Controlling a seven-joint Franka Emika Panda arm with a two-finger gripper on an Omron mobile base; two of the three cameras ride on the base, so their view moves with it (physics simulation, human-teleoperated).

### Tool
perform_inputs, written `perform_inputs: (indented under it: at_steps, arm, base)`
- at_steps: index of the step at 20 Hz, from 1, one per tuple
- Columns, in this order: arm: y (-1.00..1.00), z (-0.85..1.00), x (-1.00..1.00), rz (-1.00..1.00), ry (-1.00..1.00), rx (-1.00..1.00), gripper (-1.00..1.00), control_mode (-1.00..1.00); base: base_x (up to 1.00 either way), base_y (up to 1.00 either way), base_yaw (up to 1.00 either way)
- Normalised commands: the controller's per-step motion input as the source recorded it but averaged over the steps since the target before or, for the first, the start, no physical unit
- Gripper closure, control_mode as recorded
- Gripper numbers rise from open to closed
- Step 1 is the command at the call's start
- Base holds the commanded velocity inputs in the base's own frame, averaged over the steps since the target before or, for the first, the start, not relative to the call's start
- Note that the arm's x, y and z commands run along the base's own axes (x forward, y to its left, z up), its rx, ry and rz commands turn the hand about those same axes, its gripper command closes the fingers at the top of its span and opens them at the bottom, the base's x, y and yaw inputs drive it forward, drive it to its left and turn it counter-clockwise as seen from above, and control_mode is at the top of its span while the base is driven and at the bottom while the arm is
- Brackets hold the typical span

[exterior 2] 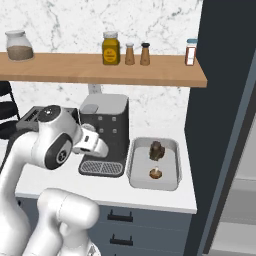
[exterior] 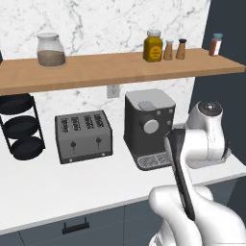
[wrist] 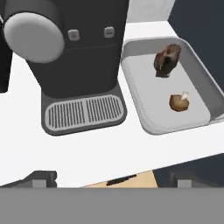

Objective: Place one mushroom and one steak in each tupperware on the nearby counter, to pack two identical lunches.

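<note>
The tub [exterior 2: 136, 172] sits on the white counter [exterior 2: 60, 182] just to the right of the coffee machine [exterior 2: 105, 131], hard by the dark cabinet side. Inside it lie a steak [exterior 2: 156, 149] toward the wall and a mushroom [exterior 2: 155, 173] nearer the front edge — the two apart. In the hand view the gripper [wrist: 111, 179] hangs above the counter's front edge, jaws spread wide and empty — tub [wrist: 144, 85], steak [wrist: 166, 59] and mushroom [wrist: 179, 101] up to its right

glossy white rounded arm [exterior: 202, 211], dark joints, grey end caps
</note>
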Motion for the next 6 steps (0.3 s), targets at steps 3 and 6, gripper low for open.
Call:
perform_inputs:
  at_steps: [3, 6]
  arm:
    - [1.0, 0.0, -0.25, 0.24, -0.04, 0.0, -1.0, -1.0]
    - [1.0, 0.0, -0.11, 0.23, -0.02, 0.0, -1.0, -1.0]
  base:
    - [0.0, 0.0, 0.0]
    - [0.0, 0.0, 0.0]
